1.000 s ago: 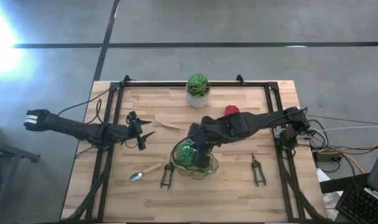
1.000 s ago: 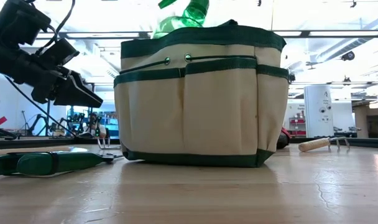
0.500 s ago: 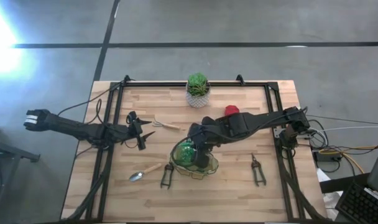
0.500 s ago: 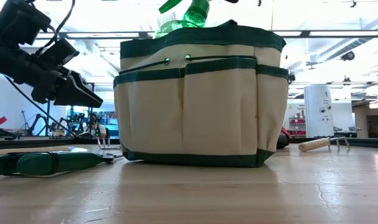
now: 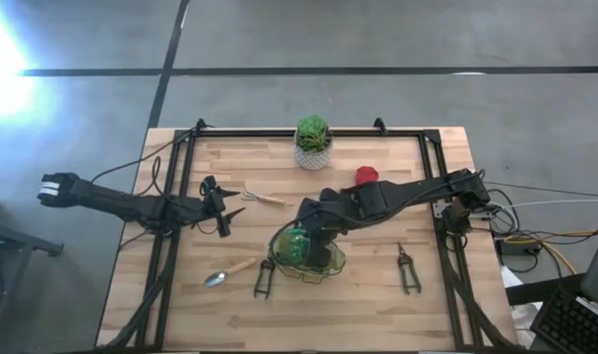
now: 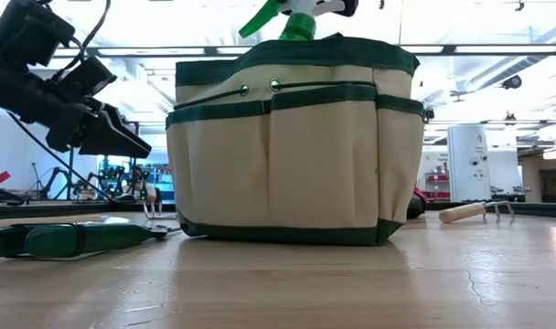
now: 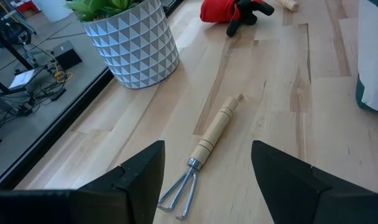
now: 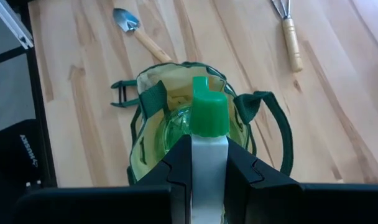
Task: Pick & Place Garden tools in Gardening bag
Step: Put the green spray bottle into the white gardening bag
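The beige gardening bag [image 5: 311, 258] with green trim stands near the table's middle and also shows in the low view [image 6: 292, 146]. My right gripper [image 5: 317, 228] is above the bag's mouth, shut on the green spray bottle [image 8: 209, 115]. The bottle's body [image 8: 176, 134] is inside the bag, and its head sticks out above the rim [image 6: 301, 11]. My left gripper [image 5: 223, 208] is open and empty, left of the bag and above the wooden-handled rake [image 7: 209, 138]. The trowel [image 5: 230, 270], two shears [image 5: 265, 278] [image 5: 407, 267] and the red item [image 5: 366, 175] lie on the table. My right gripper pinches the spray bottle's white head [image 8: 209, 155], just behind the green nozzle, between its two fingers [image 8: 176, 171]. The fingers come from above, pointing down. The bottle hangs tilted below them, its body inside the bag's mouth. I cannot tell whether its base rests on the bag's bottom.
A green plant in a white patterned pot [image 5: 314, 143] stands at the table's far edge, behind the bag. A black frame rail [image 5: 171, 246] runs around the tabletop. Bare wood lies near the front edge [image 5: 338, 315].
My right gripper has gone down toward the bag with the spray bottle. The bottle has stayed tilted and sunk into the bag, so that only its neck and head show above the rim in the low view.
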Robot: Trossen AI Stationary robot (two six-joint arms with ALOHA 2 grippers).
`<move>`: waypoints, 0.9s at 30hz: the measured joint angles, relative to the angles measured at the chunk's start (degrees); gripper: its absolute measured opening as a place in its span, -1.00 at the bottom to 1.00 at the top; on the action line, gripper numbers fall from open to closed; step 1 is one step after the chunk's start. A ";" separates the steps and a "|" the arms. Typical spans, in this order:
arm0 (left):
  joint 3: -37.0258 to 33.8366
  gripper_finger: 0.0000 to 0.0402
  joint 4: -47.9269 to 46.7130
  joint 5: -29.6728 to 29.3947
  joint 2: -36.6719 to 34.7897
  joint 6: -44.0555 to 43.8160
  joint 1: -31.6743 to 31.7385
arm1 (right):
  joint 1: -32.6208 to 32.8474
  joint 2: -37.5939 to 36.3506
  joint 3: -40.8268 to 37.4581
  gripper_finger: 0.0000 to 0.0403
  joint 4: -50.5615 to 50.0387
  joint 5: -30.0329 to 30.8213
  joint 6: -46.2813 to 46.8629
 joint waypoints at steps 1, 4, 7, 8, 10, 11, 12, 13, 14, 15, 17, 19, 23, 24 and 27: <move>0.00 0.20 0.00 0.00 0.02 0.00 -0.02 | 0.00 0.11 0.00 -0.81 0.45 0.01 -0.42; 0.00 0.20 0.00 0.00 0.00 0.02 0.00 | -0.04 1.59 1.05 -0.81 1.19 -1.25 -2.17; 0.00 0.20 0.02 0.00 0.01 0.02 0.00 | -0.14 4.89 4.67 -0.81 -0.09 -2.90 -4.42; 0.00 0.20 0.02 0.00 0.00 0.02 0.00 | -0.22 6.16 6.29 -0.81 -1.51 -3.14 -5.23; 0.00 0.20 0.02 0.00 0.00 0.02 0.00 | -0.47 8.68 10.20 -0.81 -5.08 -3.16 -6.02; 0.00 0.20 0.02 0.00 0.02 0.02 -0.02 | -0.58 9.70 12.09 -0.81 -6.64 -3.16 -6.40; -0.02 0.20 0.00 0.00 0.00 0.02 -0.01 | -0.73 10.77 14.04 -0.81 -8.12 -3.06 -6.58; -0.02 0.20 -0.06 0.00 0.01 0.02 0.00 | -0.81 11.66 15.85 -0.81 -9.41 -3.01 -6.73; -0.02 0.20 -0.15 0.00 0.02 0.02 -0.02 | -0.89 12.54 17.66 -0.81 -10.47 -2.90 -6.85; -0.05 0.20 -0.15 0.00 0.00 0.01 -0.01 | -0.92 13.32 19.41 -0.81 -11.53 -2.91 -6.97; -0.08 0.20 -0.17 0.00 0.00 0.02 0.00 | -1.03 15.21 22.72 -0.81 -13.74 -2.92 -7.10; -0.25 0.20 -0.20 0.00 0.02 0.02 0.00 | -1.26 16.88 24.98 -0.81 -15.40 -3.05 -7.33; -0.41 0.20 -0.22 0.01 0.01 0.01 -0.01 | -2.24 17.22 23.69 -0.81 -15.80 -5.21 -7.67; -0.40 0.20 -0.21 0.00 0.00 0.01 0.00 | -2.40 17.32 23.63 -0.81 -15.80 -5.23 -7.67; -0.42 0.20 -0.11 0.00 0.00 0.02 0.00 | -2.47 17.40 23.63 -0.81 -14.98 -5.30 -8.00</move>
